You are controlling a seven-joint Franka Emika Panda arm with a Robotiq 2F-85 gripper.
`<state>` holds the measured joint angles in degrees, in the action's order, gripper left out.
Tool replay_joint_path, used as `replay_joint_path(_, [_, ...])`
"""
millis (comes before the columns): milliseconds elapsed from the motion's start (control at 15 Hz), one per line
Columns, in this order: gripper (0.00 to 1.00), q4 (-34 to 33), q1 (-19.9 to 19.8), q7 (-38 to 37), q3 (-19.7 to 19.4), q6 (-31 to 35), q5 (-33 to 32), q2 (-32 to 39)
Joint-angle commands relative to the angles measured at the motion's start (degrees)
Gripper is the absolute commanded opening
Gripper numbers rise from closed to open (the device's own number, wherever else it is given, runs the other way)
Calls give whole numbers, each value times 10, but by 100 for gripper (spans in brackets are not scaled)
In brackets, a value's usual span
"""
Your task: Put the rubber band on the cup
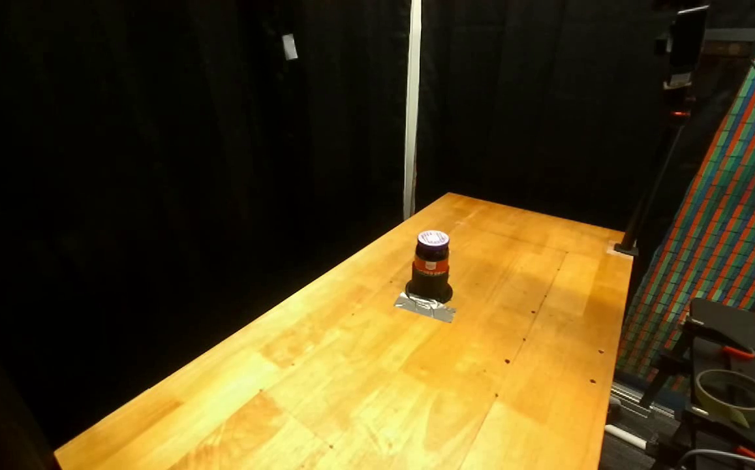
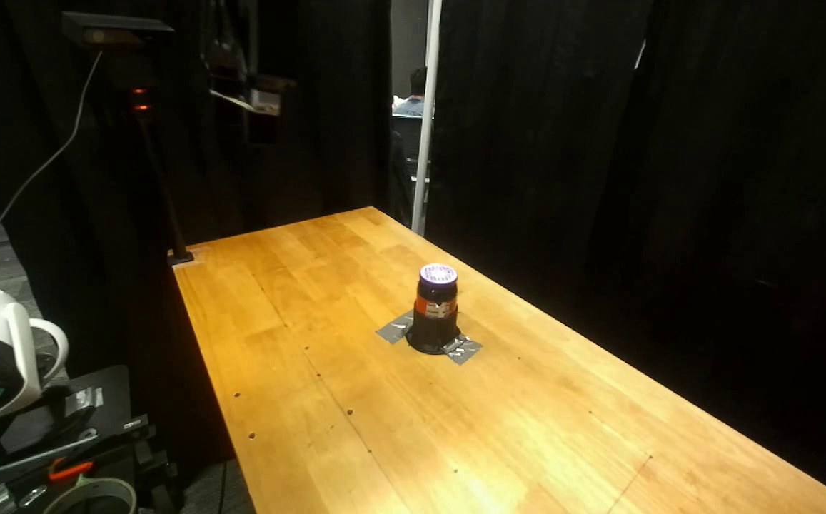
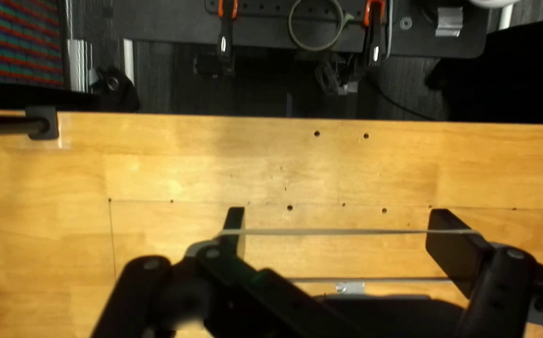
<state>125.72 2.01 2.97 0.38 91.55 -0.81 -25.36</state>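
Observation:
The cup (image 1: 431, 266) stands upright on the wooden table (image 1: 351, 365). It has a pale patterned lid with a purple rim, a dark body with a reddish-orange band, and a wider black base. It also shows in an exterior view (image 2: 436, 307). The rubber band (image 3: 337, 232) is a pale thin loop, stretched around both fingers of my gripper (image 3: 338, 211) in the wrist view. The fingers are spread wide apart, with only table seen below between them. The cup is not visible in the wrist view. The gripper shows dimly in both exterior views.
Silver tape (image 1: 426, 307) holds the base to the table; a piece also shows in the wrist view (image 3: 350, 287). A thin post (image 2: 163, 193) stands at a table corner. A dark side shelf (image 3: 168, 23) with clamps and a tape roll (image 3: 316, 47) lies beyond the table edge.

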Motion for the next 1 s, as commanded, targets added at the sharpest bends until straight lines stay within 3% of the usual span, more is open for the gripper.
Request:
replay_joint_path(0, [100, -42, 4, 44, -7, 105, 3, 113])
replay_joint_path(200, [100, -107, 5, 78, -7, 144, 24, 225])
replay_joint_path(600, [100, -291, -3, 95, 13, 136, 43, 443])
replay_joint_path(933, [100, -441, -1, 80, 32, 115, 55, 582])
